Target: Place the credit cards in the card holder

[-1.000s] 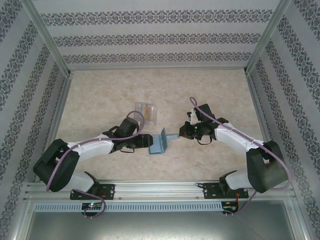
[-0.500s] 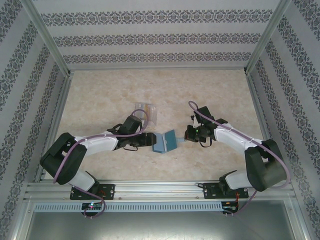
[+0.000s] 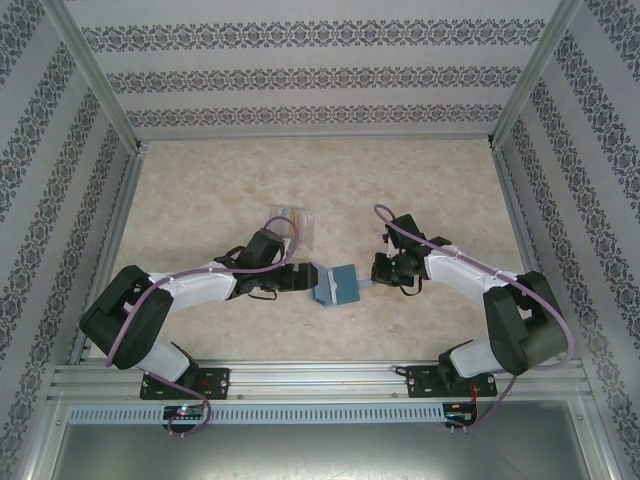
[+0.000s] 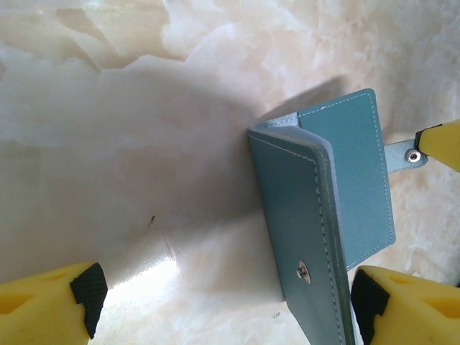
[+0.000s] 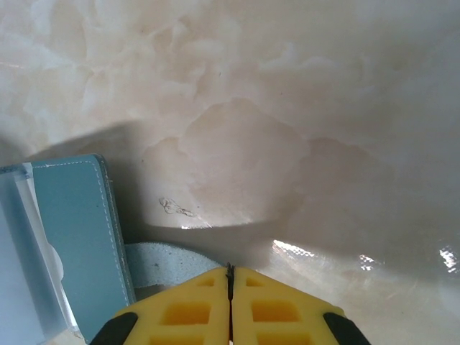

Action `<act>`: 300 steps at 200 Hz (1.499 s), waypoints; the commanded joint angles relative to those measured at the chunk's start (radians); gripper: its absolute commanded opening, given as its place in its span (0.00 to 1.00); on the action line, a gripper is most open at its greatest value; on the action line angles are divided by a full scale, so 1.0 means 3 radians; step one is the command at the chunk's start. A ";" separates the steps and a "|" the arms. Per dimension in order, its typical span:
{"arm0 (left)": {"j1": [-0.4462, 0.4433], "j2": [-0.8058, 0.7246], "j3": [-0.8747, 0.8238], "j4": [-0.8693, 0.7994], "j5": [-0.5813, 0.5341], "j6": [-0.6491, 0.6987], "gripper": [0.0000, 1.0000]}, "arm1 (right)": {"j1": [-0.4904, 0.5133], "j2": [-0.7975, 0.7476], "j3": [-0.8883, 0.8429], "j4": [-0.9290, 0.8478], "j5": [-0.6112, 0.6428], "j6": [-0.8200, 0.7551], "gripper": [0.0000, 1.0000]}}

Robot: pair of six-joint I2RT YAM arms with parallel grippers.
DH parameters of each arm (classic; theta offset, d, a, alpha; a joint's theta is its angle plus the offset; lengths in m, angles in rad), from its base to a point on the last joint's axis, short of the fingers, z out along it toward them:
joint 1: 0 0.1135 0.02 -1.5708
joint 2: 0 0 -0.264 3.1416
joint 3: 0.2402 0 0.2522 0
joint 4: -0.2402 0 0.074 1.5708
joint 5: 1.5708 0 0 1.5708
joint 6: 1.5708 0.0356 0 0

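The card holder (image 3: 335, 284), a teal wallet, sits half open like a tent at mid-table between both grippers. In the left wrist view its snap flap (image 4: 305, 237) rises between my fingers, close to the right-hand fingertip (image 4: 363, 302). My left gripper (image 3: 303, 280) (image 4: 223, 302) is open wide and grips nothing. My right gripper (image 3: 372, 272) (image 5: 230, 277) is shut on the card holder's pale strap (image 5: 162, 262), and its yellow tip (image 4: 442, 144) shows at the strap's snap. The credit cards (image 3: 287, 216) show as tan shapes inside a clear case behind the left arm.
The clear plastic case (image 3: 295, 226) lies just behind my left wrist, partly covered by it. Patterned walls and metal posts (image 3: 110, 200) close in the marble table on three sides. Bare tabletop (image 3: 330, 170) stretches behind the wallet.
The card holder has gone from standing nearly folded to spread further open and shifted slightly right. My left gripper's jaws have widened. The right gripper keeps its hold on the strap.
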 commanded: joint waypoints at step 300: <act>-0.0022 -0.0087 0.0014 0.0131 -0.0173 -0.0110 1.00 | 0.0748 0.0205 -0.0194 0.1264 -0.0390 0.0397 0.67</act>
